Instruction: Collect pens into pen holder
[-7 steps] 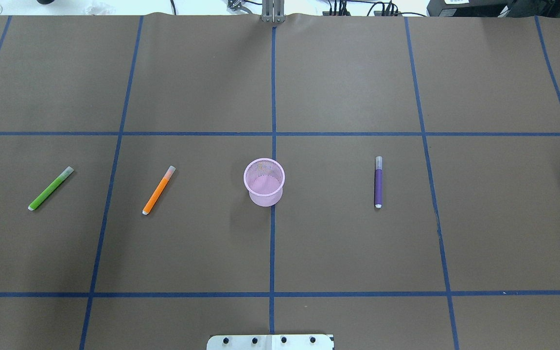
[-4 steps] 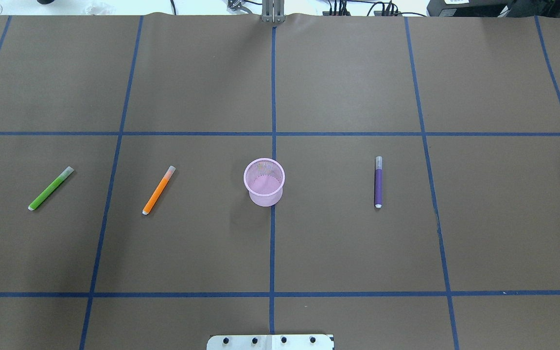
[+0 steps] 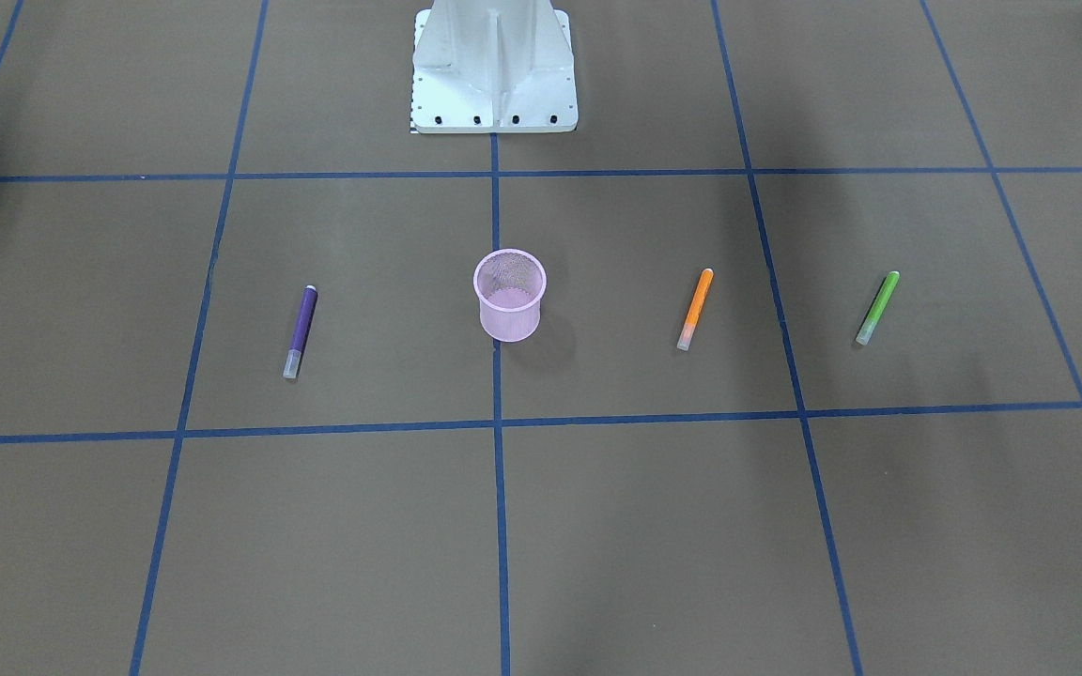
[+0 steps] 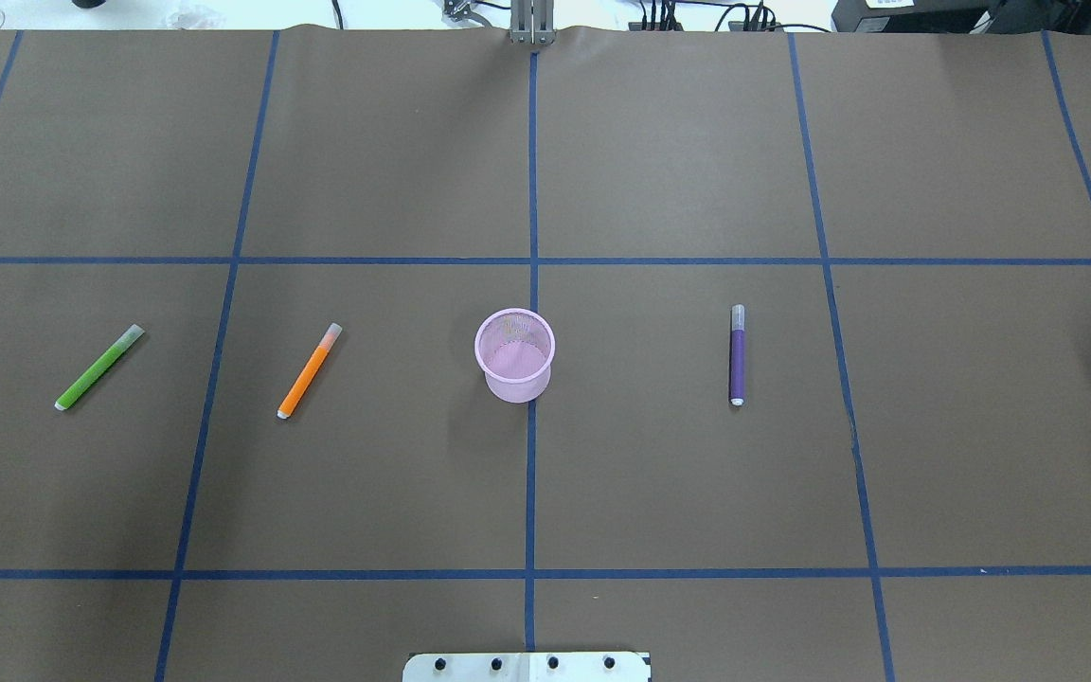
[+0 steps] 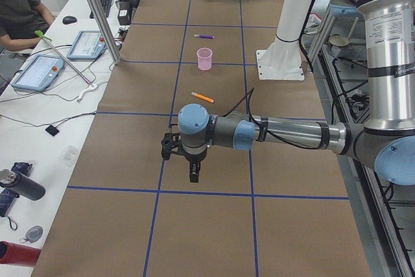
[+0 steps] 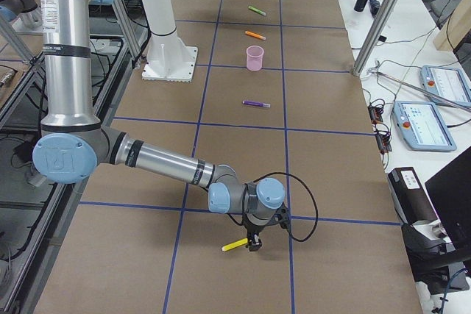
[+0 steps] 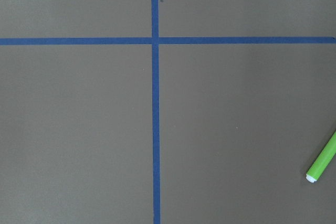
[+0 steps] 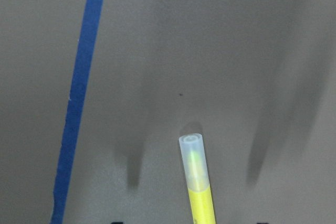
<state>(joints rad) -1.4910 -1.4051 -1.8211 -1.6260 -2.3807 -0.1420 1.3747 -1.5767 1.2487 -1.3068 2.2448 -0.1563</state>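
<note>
The pink mesh pen holder stands upright at the table's middle, seemingly empty. The green pen and orange pen lie to its left, and the purple pen to its right. Neither gripper shows in the overhead view. My left gripper hangs high over the mat near the green pen; I cannot tell whether it is open or shut. My right gripper is over the middle of the yellowish pen at the table's far right end. Finger shadows fall wide apart on either side of that pen, so the gripper is open.
The brown mat carries a grid of blue tape lines. The robot's white base stands behind the holder. A person and tablets are at the side bench beyond the mat's edge.
</note>
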